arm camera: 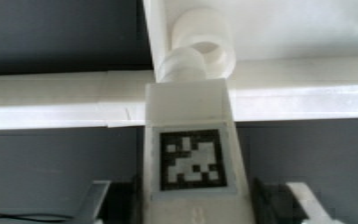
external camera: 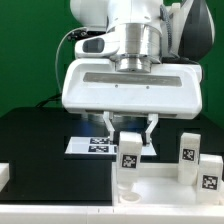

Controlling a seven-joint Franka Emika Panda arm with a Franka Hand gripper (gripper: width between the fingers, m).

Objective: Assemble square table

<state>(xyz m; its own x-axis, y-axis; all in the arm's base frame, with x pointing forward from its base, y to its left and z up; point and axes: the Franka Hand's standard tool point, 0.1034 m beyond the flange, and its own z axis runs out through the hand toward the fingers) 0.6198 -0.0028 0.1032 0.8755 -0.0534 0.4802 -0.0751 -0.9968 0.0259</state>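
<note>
Exterior view: end effector (external camera: 129,131) around leg (external camera: 129,152)

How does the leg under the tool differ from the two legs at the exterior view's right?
The held leg sits between the tool's fingers; the two right legs stand free. The held leg is alone near the tabletop's left edge; the right legs stand close together further right. All are white, upright and tagged.
</note>
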